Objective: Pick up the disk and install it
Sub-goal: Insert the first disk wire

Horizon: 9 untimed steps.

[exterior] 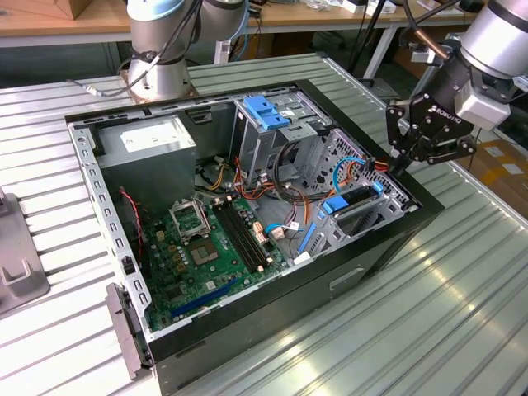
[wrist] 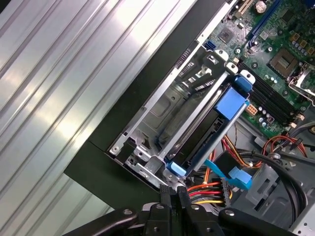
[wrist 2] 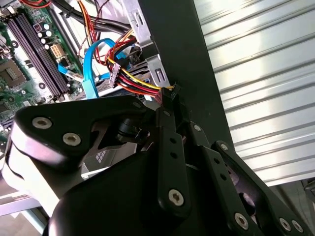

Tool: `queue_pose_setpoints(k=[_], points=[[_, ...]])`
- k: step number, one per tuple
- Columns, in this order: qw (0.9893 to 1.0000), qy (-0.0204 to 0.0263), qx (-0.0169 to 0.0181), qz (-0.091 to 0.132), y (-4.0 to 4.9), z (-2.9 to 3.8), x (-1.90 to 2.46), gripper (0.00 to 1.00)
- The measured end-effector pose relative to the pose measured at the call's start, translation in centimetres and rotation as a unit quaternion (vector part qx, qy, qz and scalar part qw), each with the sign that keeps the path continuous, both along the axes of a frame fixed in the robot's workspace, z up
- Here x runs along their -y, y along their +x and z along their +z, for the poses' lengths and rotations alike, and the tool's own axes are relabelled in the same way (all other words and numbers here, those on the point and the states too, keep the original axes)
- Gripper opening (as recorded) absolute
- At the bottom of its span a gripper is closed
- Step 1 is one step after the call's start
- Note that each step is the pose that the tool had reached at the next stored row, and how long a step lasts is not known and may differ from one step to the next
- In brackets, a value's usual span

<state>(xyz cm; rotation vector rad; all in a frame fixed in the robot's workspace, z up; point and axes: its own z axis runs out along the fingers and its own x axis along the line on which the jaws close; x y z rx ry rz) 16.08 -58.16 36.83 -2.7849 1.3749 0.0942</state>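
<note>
Hanging over the wall of the case (exterior: 289,330) on the exterior view's right, the arm (exterior: 495,41) points its fingers (exterior: 403,162) down at the rim, close to the drive bay (wrist: 182,98). In both wrist views the 2 fingers are nearly closed, with a small gap between them. In the second wrist view their tips sit right at a black connector (wrist 2: 170,91) on a bundle of yellow, red and black cables (wrist 2: 133,81); most likely they hold it.

The disk (exterior: 355,200) lies inside the case, in the metal bay along that same wall, near the fingers. In the first wrist view its dark body runs lengthwise in the bay, with a bright blue rail (wrist: 231,103) along its side. The end of the rail nearest the fingers is just beside the cable bundle. A flat blue cable (wrist 2: 91,69) loops up beside the bay.

Deeper in the case, the green motherboard (exterior: 206,247) covers the floor. A grey power supply (exterior: 157,140) sits in the far corner on the exterior view's left. A blue bracket (exterior: 266,111) tops a metal cage at the back. The case rests on a ribbed metal surface (exterior: 429,313).
</note>
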Motion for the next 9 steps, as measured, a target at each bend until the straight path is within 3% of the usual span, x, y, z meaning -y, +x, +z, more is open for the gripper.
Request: queue_pose_setpoints(k=[7,9], points=[[1.0000,0.0000,0.0000,0.000,-0.51,0.00,0.10,0.18],[1.0000,0.0000,0.0000,-0.002,-1.35,-0.01,0.29,0.18]])
